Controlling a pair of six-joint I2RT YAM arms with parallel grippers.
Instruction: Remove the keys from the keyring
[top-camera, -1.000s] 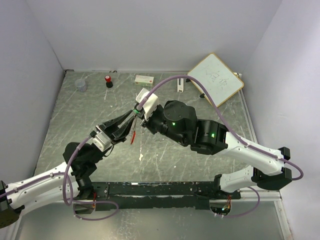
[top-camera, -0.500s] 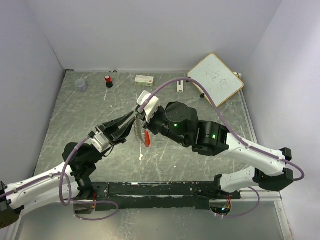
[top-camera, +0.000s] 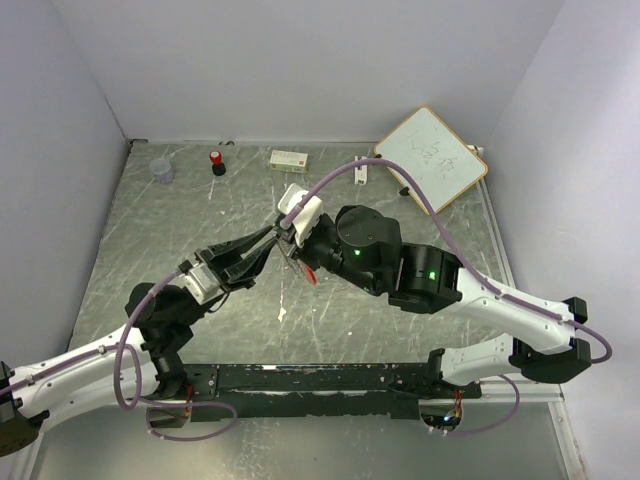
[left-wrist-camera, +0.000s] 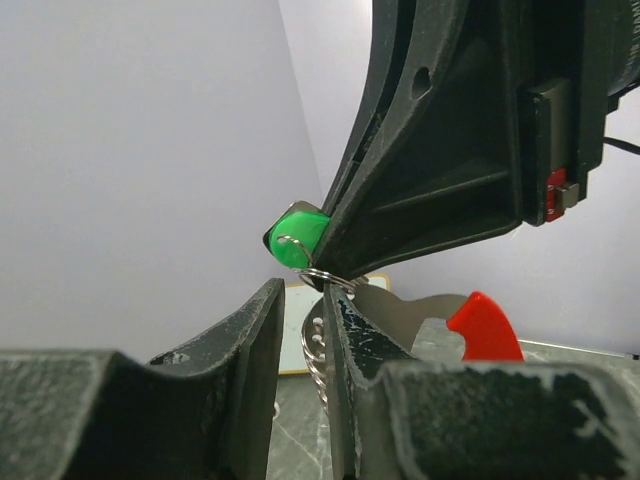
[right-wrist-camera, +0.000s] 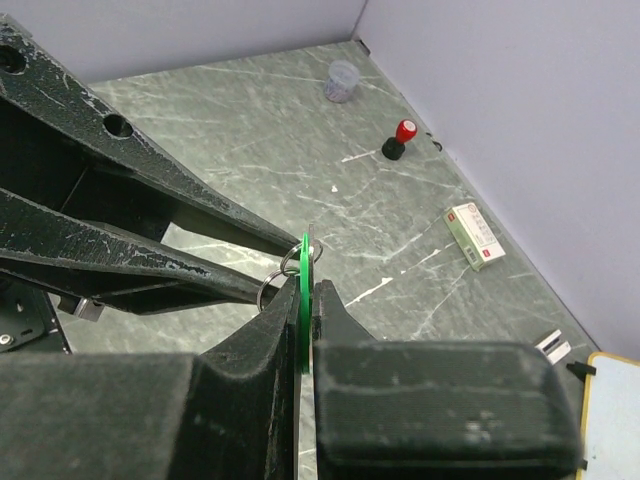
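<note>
Above the middle of the table my two grippers meet tip to tip. My right gripper (top-camera: 291, 238) (right-wrist-camera: 305, 300) is shut on the flat green key (right-wrist-camera: 303, 310) (left-wrist-camera: 298, 237), held edge-on between its fingers. The silver keyring (right-wrist-camera: 268, 291) (left-wrist-camera: 318, 276) links that key to my left gripper (top-camera: 268, 246) (left-wrist-camera: 303, 325), whose narrow jaws are part open at the ring's coils. The red key (top-camera: 311, 273) (left-wrist-camera: 483, 324) hangs from the ring, just right of and below the tips.
A whiteboard (top-camera: 432, 156) leans at the back right. Along the back edge stand a red-capped bottle (top-camera: 217, 161), a clear cup (top-camera: 161, 170), a small box (top-camera: 289, 158) and a small white item (top-camera: 360, 172).
The red key has swung from the left of the gripper tips to their right. The right wrist has shifted slightly right. Both grippers' jaws are as before.
</note>
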